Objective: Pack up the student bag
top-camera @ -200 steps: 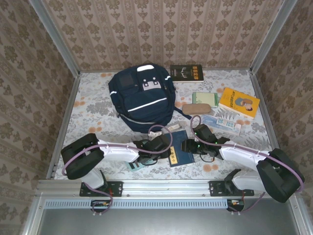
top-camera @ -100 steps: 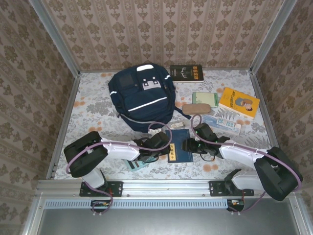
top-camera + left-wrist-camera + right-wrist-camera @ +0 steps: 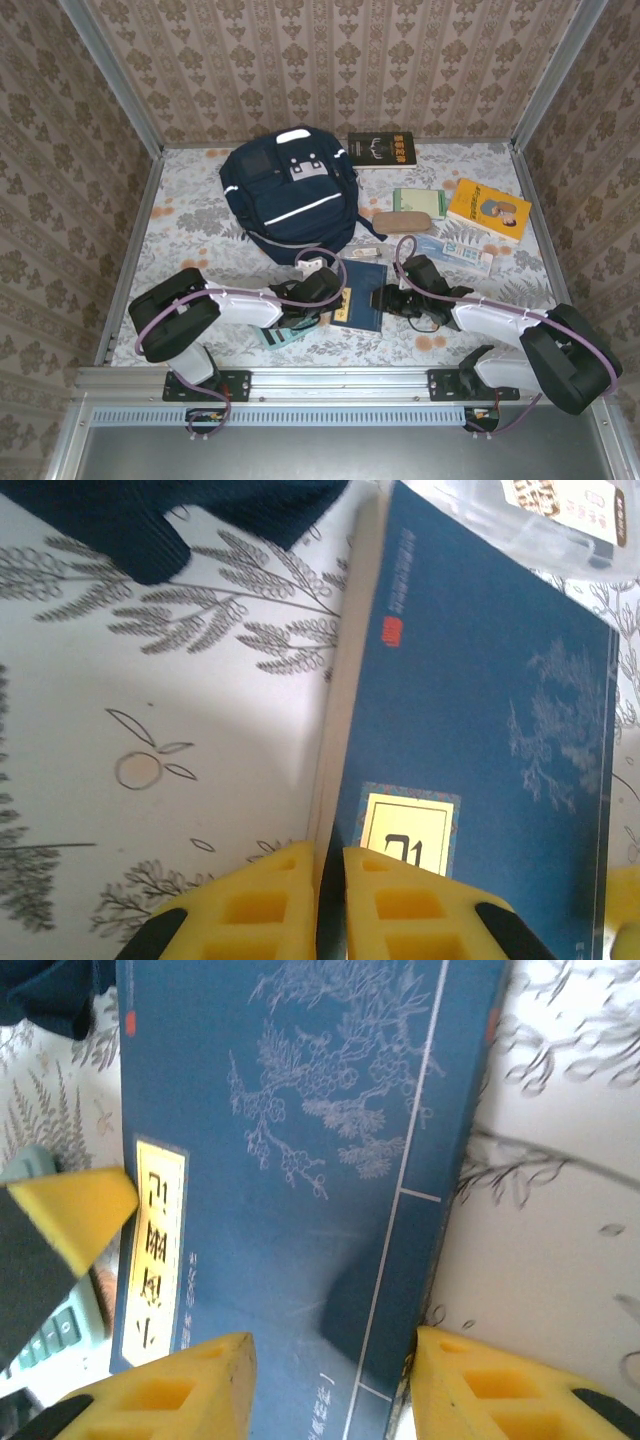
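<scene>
Packing starts with the blue book (image 3: 360, 297) — my left gripper (image 3: 328, 865) is pinched tight on its long edge, I judge to raise it; my right gripper (image 3: 335, 1360) is about half open astride the opposite edge, holding nothing — likely to steady it; the student bag (image 3: 288, 200) lies just beyond.

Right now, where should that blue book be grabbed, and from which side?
Its long edge, from the side. The blue book lies flat, so only its edge can be pinched. The left gripper pinches the label-side edge; the right gripper stands open at the opposite one.
</scene>
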Available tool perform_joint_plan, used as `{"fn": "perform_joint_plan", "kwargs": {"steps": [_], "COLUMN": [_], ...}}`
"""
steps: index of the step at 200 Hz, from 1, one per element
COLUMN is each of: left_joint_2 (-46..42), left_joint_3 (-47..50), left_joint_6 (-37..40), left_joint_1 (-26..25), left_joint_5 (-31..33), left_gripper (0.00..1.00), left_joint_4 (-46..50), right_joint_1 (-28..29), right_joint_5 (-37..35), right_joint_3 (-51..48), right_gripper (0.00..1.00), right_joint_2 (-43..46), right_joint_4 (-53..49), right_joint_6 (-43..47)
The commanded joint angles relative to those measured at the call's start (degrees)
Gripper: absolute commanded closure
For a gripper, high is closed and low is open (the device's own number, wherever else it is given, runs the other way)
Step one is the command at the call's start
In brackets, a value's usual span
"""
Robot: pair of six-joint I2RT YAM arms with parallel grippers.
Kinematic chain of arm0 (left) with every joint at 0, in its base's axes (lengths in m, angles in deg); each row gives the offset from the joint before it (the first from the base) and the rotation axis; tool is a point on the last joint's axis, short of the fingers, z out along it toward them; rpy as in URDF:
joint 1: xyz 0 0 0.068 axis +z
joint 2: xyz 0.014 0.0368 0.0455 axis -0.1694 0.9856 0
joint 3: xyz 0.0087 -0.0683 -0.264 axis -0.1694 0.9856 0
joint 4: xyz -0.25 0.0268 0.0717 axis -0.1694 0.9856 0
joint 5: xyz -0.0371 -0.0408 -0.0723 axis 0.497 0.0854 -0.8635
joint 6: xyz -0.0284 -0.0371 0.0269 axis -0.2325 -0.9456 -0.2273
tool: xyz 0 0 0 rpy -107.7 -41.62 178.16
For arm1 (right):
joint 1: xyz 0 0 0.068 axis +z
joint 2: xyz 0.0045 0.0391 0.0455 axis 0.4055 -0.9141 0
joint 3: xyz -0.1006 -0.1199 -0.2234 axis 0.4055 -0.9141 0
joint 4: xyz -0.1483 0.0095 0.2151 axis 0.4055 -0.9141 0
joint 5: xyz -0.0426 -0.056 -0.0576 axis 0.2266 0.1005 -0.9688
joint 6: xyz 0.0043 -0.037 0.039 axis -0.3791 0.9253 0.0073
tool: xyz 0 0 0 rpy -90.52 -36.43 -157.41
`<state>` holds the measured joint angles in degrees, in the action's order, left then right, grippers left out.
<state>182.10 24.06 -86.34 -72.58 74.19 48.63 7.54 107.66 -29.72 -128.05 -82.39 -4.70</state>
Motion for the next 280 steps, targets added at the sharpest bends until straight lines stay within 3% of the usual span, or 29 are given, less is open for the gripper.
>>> {"fn": "perform_joint_plan", "kwargs": {"steps": [1,36,72,99,155,187,280], "left_joint_2": [2.9,1.6,0.4,0.2,0.4,0.4,-0.3], "left_joint_3": [2.3,3.3,3.9,4.3,4.6,4.8,6.8], "left_joint_6": [-0.2,0.3,0.8,0.9,0.5,0.6,1.6], "left_joint_1": [-1.6,-1.4,-1.3,-1.2,-1.3,-1.3,0.2], "left_joint_5": [-8.0,-8.0,-7.9,-8.2,-8.3,-8.5,-8.4], "left_gripper": [0.88,0.88,0.87,0.87,0.87,0.88,1.00], "left_joint_4": [2.4,2.4,2.8,2.6,2.1,2.1,1.2], "right_joint_1": [2.7,2.7,2.8,2.8,2.8,3.2,4.0], "right_joint_5": [15.2,10.3,-7.2,-12.3,-14.2,-20.8,-23.0], "right_joint_3": [1.4,1.7,1.3,0.6,2.5,5.2,8.4], "right_gripper": [0.56,0.57,0.56,0.54,0.51,0.49,0.43], "right_joint_2": [1.2,3.8,7.0,6.1,-2.8,-5.9,1.2], "right_joint_4": [15.0,9.8,-3.1,-5.2,-3.3,-7.5,-15.5], "right_joint_6": [-2.0,-1.0,-1.8,-1.3,-1.8,-1.6,2.8]}}
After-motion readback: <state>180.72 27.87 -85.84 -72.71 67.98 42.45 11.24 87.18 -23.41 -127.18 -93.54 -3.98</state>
